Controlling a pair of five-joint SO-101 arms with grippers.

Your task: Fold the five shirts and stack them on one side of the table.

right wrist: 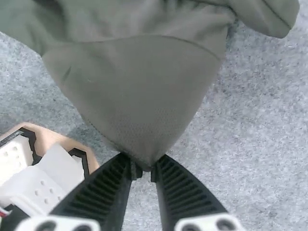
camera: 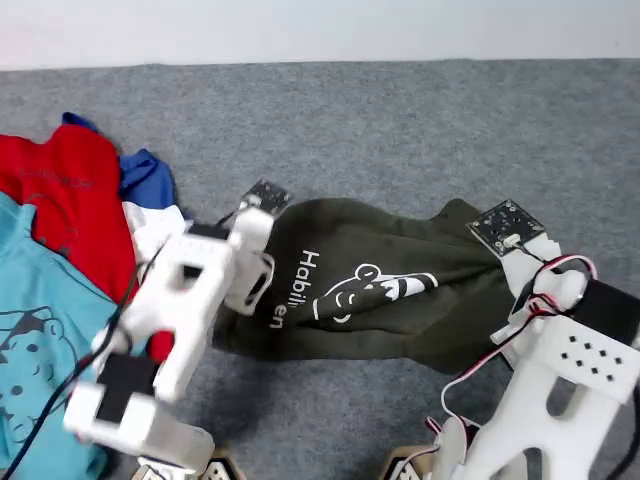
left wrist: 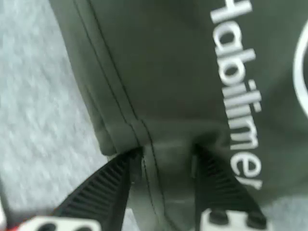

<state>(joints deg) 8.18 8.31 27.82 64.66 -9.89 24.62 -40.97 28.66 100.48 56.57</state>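
A dark olive shirt [camera: 370, 290] with white print lies stretched between both arms on the grey table. My left gripper [left wrist: 163, 161] is open at its hemmed edge [left wrist: 144, 134], at the shirt's left end in the high view [camera: 255, 255]. My right gripper [right wrist: 143, 169] is shut on a pinched fold of the same shirt [right wrist: 134, 91], lifting that end a little off the table; in the high view it is at the shirt's right end [camera: 500, 290]. A red shirt [camera: 70, 200], a teal shirt [camera: 30, 330], a blue shirt [camera: 145, 175] and a white one [camera: 155, 225] lie piled at the left.
The grey table [camera: 400, 120] stretches bare behind the olive shirt. The arm bases [camera: 420, 465] stand at the front edge. A wooden base plate with a white part [right wrist: 29, 159] shows beside the right gripper.
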